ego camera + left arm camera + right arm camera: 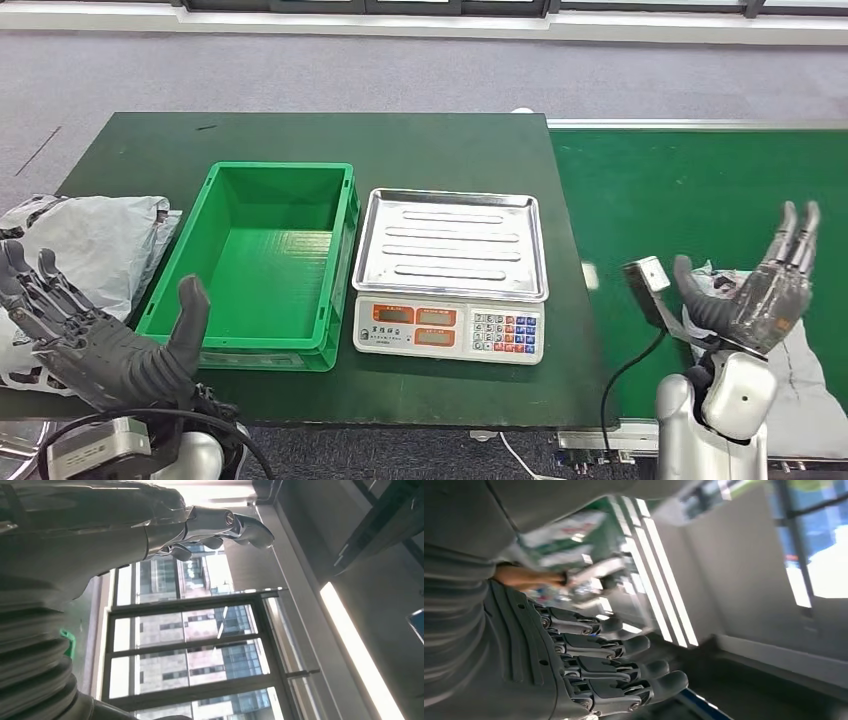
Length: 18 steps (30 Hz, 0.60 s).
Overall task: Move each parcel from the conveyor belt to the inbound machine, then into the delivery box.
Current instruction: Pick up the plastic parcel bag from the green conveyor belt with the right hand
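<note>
Green bench (300, 140) with empty scale (450, 270) beside empty green box (330, 250). Right of scale, right hand (765, 290) spread over grey parcel (810, 370) on belt (700, 190); left hand (100, 345) spread, holding nothing. No object moved yet, probably.

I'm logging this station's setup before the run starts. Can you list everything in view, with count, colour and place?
Crate: one, green, empty, on the dark green table, left of the scale.
Scale: one, silver tray, white keypad front, mid-table.
Conveyor belt: one, green, right of the table.
Parcels: two, grey bags; one at the table's left edge, one on the belt under the right hand.
Left hand: open, holding nothing.
Right hand: open, above the belt.
</note>
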Motion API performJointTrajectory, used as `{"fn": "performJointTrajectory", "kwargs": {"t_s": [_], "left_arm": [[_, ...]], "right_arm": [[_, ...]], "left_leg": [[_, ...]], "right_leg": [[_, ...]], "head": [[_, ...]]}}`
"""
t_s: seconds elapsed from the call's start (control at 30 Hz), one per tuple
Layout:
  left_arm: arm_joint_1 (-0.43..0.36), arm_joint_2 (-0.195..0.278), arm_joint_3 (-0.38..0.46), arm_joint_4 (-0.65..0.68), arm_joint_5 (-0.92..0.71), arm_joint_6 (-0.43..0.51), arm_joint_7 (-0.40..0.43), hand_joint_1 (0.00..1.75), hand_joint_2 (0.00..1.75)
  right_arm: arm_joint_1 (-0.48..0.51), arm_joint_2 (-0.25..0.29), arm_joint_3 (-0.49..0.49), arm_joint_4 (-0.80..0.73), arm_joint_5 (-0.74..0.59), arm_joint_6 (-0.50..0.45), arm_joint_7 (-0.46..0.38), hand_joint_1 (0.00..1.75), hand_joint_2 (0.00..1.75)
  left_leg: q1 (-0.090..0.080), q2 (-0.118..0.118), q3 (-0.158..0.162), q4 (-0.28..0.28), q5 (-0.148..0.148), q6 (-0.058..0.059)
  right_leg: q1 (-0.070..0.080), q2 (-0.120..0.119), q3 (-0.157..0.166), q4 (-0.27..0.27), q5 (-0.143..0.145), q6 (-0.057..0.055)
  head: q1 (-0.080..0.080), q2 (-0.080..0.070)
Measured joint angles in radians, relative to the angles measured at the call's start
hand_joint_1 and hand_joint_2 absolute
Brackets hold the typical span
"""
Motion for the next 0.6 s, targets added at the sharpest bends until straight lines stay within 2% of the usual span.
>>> {"fn": "performJointTrajectory", "kwargs": {"t_s": [0.1,0.23,0.37,0.6], "left_arm": [[0.0,-0.001,0.021,0.001,0.013,0.0,0.0,0.0,1.75],[0.0,-0.003,0.041,0.005,0.025,0.0,0.0,0.0,1.75],[0.0,-0.004,0.052,0.006,0.027,0.0,0.0,0.0,1.75],[-0.001,-0.004,0.061,0.007,0.027,0.0,0.0,0.0,1.75]], "right_arm": [[0.0,-0.13,0.147,0.057,0.002,0.0,0.282,0.0,1.75],[-0.013,-0.24,0.33,0.106,0.003,0.0,0.452,0.0,1.75],[-0.029,-0.306,0.453,0.138,0.003,0.0,0.535,0.0,1.75],[-0.038,-0.353,0.54,0.169,0.003,0.0,0.552,0.0,1.75]], "left_leg": [[0.0,0.0,0.0,0.0,0.0,0.0],[0.0,0.002,0.0,0.0,0.0,0.0],[0.001,0.002,0.0,0.0,0.0,0.0],[0.001,0.002,0.0,0.0,0.0,0.0]], "right_leg": [[0.0,0.001,-0.001,0.0,0.0,0.0],[0.0,0.002,-0.002,0.0,0.0,0.0],[0.001,0.001,-0.001,0.0,0.0,0.0],[0.0,0.001,-0.001,0.0,0.0,0.0]], "head": [[0.0,0.0],[0.0,0.0],[0.0,0.0],[0.0,0.0]]}}
